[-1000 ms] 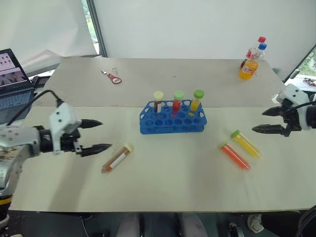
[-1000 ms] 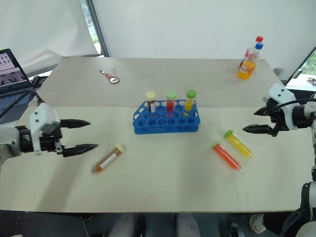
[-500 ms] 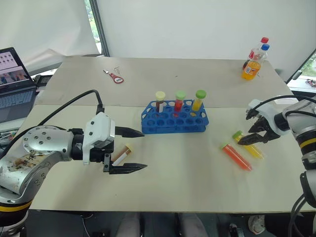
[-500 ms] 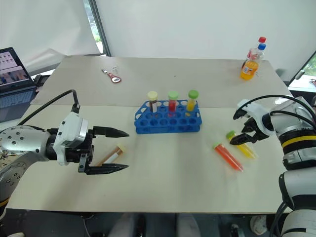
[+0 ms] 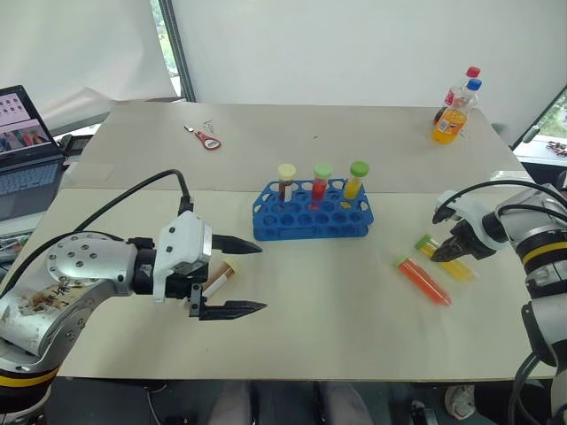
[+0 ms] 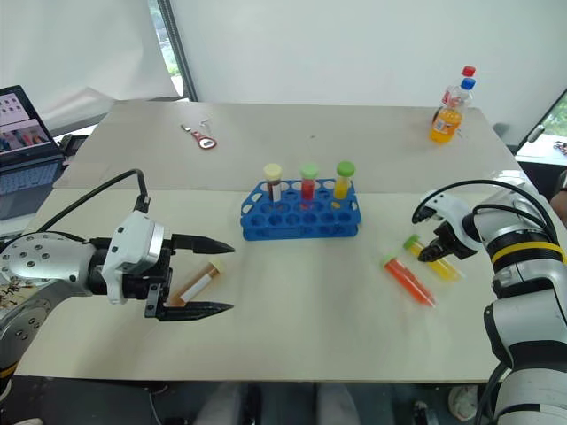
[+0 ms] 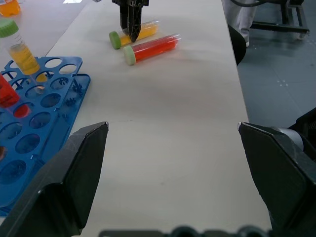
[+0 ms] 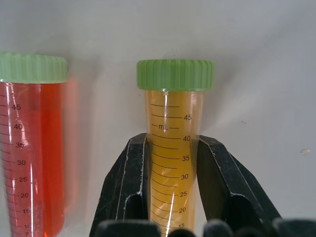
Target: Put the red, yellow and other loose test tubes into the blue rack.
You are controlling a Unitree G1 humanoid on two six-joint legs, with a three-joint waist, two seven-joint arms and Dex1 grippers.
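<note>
Between the right gripper [image 8: 172, 163]'s closed fingers sits the yellow tube [image 8: 173, 148], pinched below its green cap, lying on the table [image 5: 337, 292]. Just beside it lies the red tube [image 8: 32, 148]. Lift straight up to avoid nudging it. Well apart, the left gripper [image 5: 241, 276] gapes wide above the table beside the brown tube [image 5: 217, 280], near the blue rack [image 5: 312, 217].

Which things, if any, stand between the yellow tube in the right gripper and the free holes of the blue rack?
Nothing visible blocks it. The right gripper is shut on the yellow test tube, lying on the table. Toward the blue rack the table is bare; the red test tube lies beside it, off that line. Three tubes stand in the rack's back row.
</note>
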